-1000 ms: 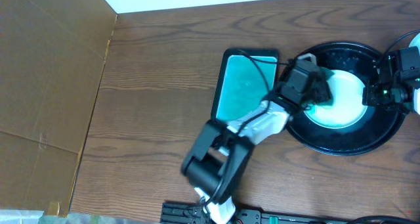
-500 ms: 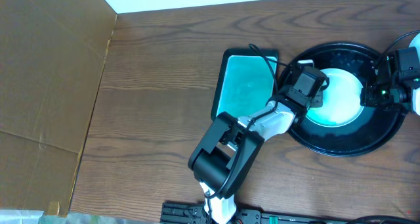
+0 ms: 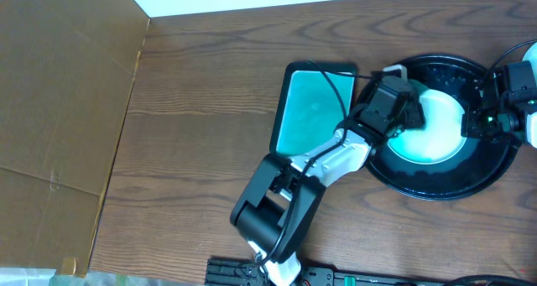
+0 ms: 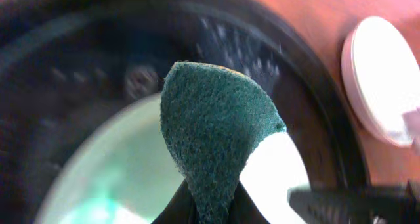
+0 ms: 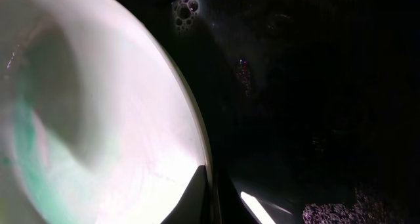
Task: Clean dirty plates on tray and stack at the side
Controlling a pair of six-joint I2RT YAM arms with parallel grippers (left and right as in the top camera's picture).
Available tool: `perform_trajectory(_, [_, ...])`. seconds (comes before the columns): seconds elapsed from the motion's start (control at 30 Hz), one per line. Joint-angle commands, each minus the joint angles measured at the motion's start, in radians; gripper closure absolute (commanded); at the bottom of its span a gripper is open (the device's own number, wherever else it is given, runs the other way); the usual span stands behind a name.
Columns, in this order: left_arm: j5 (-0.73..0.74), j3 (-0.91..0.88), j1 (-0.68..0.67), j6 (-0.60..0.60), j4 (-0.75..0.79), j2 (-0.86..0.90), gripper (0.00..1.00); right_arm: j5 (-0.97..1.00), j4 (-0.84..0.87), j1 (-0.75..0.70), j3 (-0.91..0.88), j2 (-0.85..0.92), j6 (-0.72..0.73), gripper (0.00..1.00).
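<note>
No legible text or markings.

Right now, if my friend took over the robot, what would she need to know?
Left gripper: shut on a green sponge, held over the plate in the black tray.
Right gripper: pinching that plate's rim at its right edge.
Done: I cannot tell whether any plate is clean yet.
Left: wipe the plate, then stack it beside the tray.

Left arm [image 3: 344, 152] blk+wht; left hand [image 4: 211, 209] blk.
</note>
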Motion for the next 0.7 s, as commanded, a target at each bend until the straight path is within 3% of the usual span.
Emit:
perform_trajectory(0.0, [0.075,-0.005,-0.001,-0.011,0.002,0.074,0.93,0.003,0.002,-0.001,0.01,0.0,0.009,0.99])
perform_trajectory(0.1, [0.061,-0.005,0.006,0.069,0.0,0.12,0.93,0.003,0.002,-0.001,0.01,0.0,0.009,0.99])
perform_trajectory(0.33, [-0.219,-0.005,0.011,0.34,-0.013,0.137,0.93,0.004,0.002,-0.001,0.01,0.0,-0.002,0.99])
perform_trajectory(0.47, [-0.369,-0.004,0.011,0.467,0.055,0.128,0.93,0.004,0.001,-0.001,0.01,0.0,-0.002,0.99])
perform_trajectory(0.67, [-0.371,-0.004,0.011,0.467,0.149,0.074,0.93,0.004,0.0,-0.001,0.01,0.0,-0.002,0.99])
